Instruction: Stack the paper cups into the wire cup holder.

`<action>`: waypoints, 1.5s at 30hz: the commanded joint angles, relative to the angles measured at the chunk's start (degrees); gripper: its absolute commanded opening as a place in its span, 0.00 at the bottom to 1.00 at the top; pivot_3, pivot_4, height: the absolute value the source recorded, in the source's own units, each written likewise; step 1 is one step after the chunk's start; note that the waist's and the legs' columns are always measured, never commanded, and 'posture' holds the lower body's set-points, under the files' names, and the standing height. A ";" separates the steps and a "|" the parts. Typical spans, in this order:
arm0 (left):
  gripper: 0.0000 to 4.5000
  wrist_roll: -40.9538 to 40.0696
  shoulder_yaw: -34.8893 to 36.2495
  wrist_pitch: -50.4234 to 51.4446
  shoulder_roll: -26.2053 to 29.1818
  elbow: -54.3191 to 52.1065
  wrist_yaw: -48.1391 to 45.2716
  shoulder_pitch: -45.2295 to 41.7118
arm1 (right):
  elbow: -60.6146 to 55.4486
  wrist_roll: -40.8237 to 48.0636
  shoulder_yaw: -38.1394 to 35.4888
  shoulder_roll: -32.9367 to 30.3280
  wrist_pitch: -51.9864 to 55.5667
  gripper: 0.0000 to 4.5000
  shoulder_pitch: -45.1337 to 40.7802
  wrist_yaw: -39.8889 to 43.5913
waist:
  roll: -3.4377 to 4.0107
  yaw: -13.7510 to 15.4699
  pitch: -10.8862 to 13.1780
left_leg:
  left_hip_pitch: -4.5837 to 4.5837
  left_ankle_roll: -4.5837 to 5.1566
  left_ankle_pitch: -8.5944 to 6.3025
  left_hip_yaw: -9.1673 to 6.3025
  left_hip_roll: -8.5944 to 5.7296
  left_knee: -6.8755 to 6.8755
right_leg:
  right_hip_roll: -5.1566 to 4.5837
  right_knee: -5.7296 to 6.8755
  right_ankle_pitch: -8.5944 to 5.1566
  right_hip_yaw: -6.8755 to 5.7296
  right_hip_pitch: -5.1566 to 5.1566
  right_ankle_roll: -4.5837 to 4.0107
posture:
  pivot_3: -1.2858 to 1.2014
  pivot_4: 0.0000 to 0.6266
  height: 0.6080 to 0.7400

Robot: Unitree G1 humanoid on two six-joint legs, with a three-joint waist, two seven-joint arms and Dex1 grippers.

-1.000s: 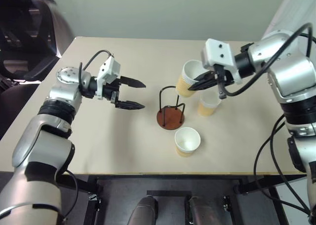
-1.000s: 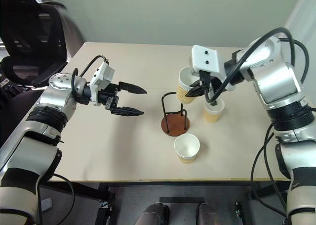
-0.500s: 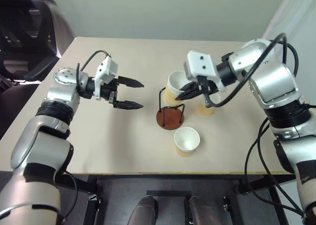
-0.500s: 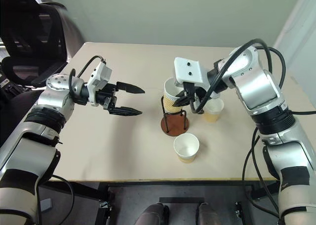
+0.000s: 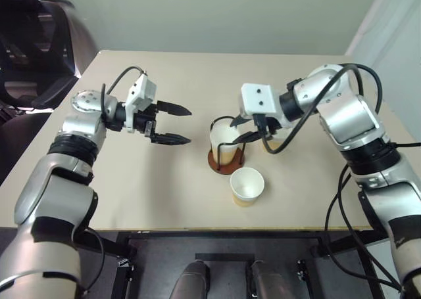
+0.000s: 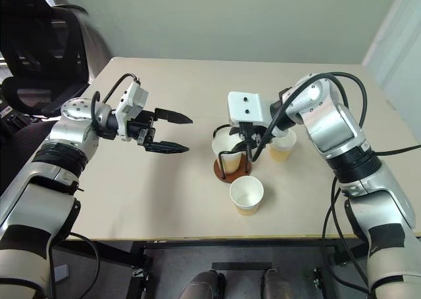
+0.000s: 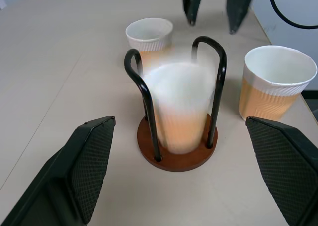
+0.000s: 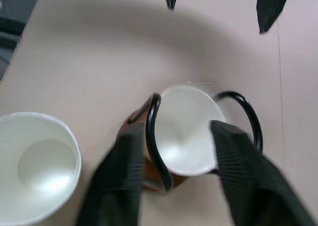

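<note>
Three paper cups on the beige table [image 5: 131, 181]: one cup [image 7: 180, 112] inside the wire cup holder [image 5: 227, 156], upright between the black loops, on the reddish-brown base; second cup [image 5: 247, 186] standing free just in front of the holder toward the table's near edge; third cup [image 6: 283, 146] beyond the holder on the robot's right, partly hidden behind the right arm. Right gripper [image 8: 186, 171] directly above the holder, fingers parted and straddling the seated cup's rim and a wire loop, not pinching the cup, released. Cable loops of the right arm hanging over the third cup, blocking a clean look at it. Left gripper [image 5: 172, 123] to the robot's left of the holder, well apart, raised off the table, fingers spread wide, holding nothing, pointing at the holder. Black office chair [image 6: 39, 56] past the table's far left corner. Plain wall behind the far edge.
</note>
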 commanded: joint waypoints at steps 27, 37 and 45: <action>1.00 -0.10 5.21 2.31 -1.04 -2.27 -1.89 0.62 | 3.57 -7.14 -5.67 -13.21 -12.79 0.84 8.33 -1.92 | -0.03 -0.33 -0.02 | 0.25 -0.14 0.23 -0.01 0.01 -0.52 | -0.05 -0.06 0.31 -0.01 0.07 0.45 | 0.52 0.24 1.00; 1.00 0.13 4.96 2.37 -0.62 -2.54 -1.89 0.85 | 9.22 -12.73 -3.13 -12.04 -19.69 0.84 9.06 -2.38 | -0.03 -0.25 -0.02 | 0.25 -0.13 0.23 -0.03 0.00 -0.52 | -0.06 -0.07 0.32 -0.01 0.08 0.43 | 0.52 0.24 1.00; 1.00 0.34 5.02 2.28 -0.54 -2.58 -1.89 0.83 | 17.26 -17.96 -0.91 -10.23 -26.46 0.84 7.48 -3.23 | -0.03 -0.28 -0.02 | 0.26 -0.13 0.23 -0.03 0.01 -0.53 | -0.06 -0.06 0.35 -0.02 0.07 0.44 | 0.52 0.24 1.00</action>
